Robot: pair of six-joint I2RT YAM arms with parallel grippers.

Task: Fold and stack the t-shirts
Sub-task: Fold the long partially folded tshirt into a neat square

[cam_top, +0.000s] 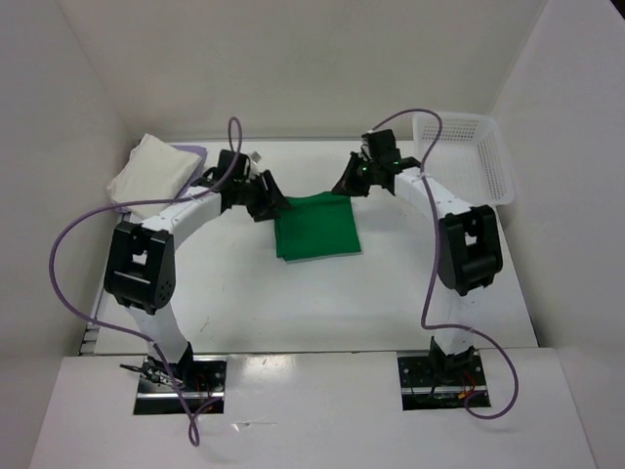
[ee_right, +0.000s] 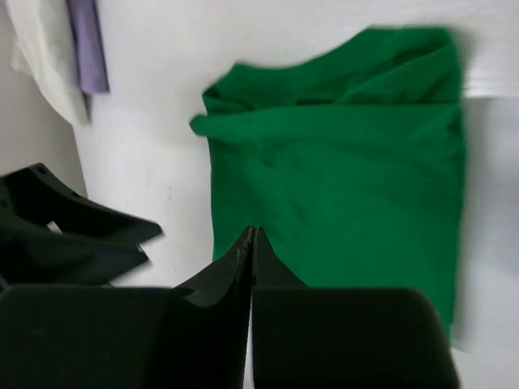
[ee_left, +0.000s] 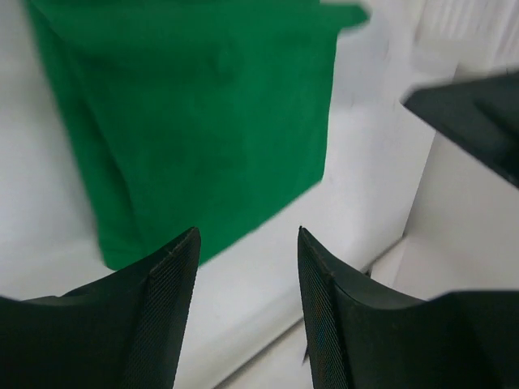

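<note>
From above, the green t-shirt (cam_top: 315,227) lies folded into a rough rectangle near the middle of the white surface (cam_top: 293,303), between my two arms. My left fingers (cam_top: 273,204) sit just beside its far left corner, and my right fingers (cam_top: 346,187) sit just beside its far right corner. From this height I cannot tell whether either pair touches the cloth. The cream t-shirt (cam_top: 149,171) is folded in the far left corner, well apart from both pairs of fingers. A strip of the lavender t-shirt (cam_top: 198,150) shows along its far edge, and I cannot tell which lies on top. A white mesh basket (cam_top: 471,156) stands in the far right corner.

Through my left wrist camera, my left fingers are spread, with only bare surface in the gap between them. The green t-shirt lies just beyond the tips, its near corner closest to one of them, and it is not between the pads. A dark blurred shape juts in from the right edge.

Through my right wrist camera, my right fingers are pressed together with nothing pinched between them. Their tips point at the green t-shirt, which spreads out flat beyond them. I cannot tell whether the tips rest on it. The cream and lavender t-shirts show in the upper left corner.
</note>
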